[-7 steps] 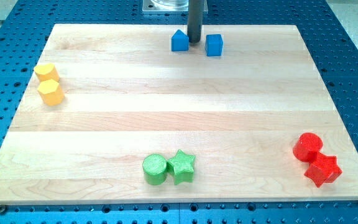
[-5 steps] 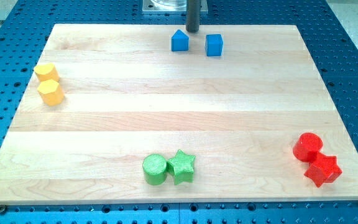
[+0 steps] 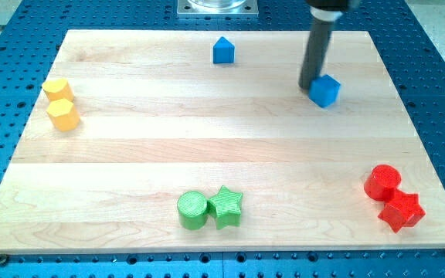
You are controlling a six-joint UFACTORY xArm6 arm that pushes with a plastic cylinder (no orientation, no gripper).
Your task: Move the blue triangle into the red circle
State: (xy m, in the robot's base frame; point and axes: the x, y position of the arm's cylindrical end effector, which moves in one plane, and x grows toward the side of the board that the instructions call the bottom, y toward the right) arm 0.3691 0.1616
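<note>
Camera view: my tip (image 3: 310,85), with no jaws and nothing held, touches the blue cube (image 3: 325,90) just to its right, the blue triangle (image 3: 222,50) well apart up-left, the red circle (image 3: 382,183) far down-right.

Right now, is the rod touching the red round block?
No, my tip sits beside a blue block, far from the red round block.

tip (image 3: 309,86) touching cube's (image 3: 325,90) left; triangle (image 3: 222,50) top; circle (image 3: 382,182) bottom-right
</note>
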